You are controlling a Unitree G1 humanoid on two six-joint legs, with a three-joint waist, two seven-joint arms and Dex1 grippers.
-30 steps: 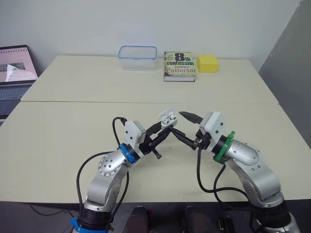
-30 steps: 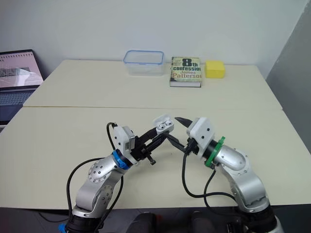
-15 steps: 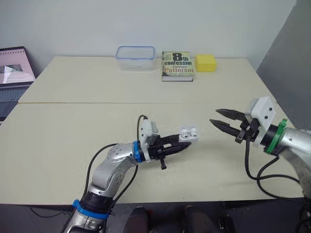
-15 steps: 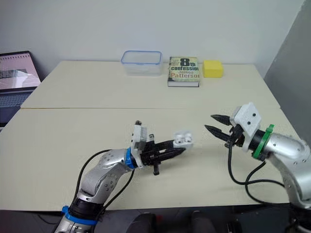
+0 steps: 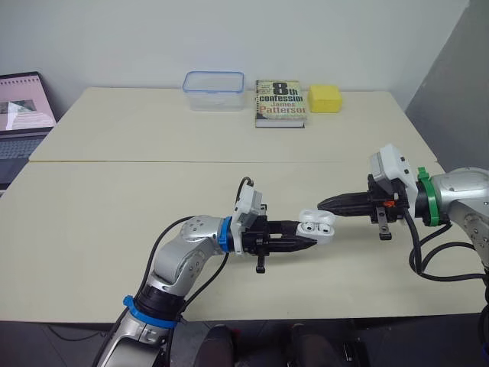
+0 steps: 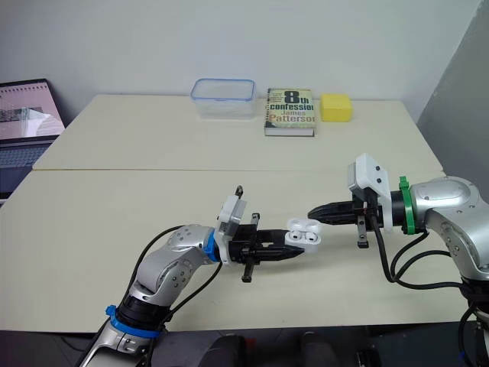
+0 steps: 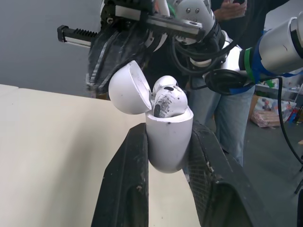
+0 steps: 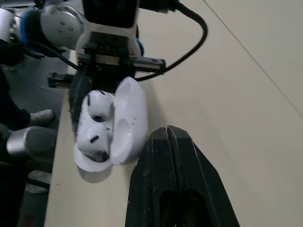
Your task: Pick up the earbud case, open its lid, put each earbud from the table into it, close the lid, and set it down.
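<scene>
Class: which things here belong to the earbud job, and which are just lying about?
Job: earbud case, open, both earbuds inside; left gripper holding it; right gripper beside it.
Lying about: plastic container, book, yellow block, laptop.

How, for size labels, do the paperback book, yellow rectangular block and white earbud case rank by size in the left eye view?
Largest: paperback book.
Then yellow rectangular block and white earbud case: alike, unranked.

Head eyes overlook the table (image 5: pixel 114 199) — both wrist cameras (close) face the earbud case (image 7: pixel 168 142).
</scene>
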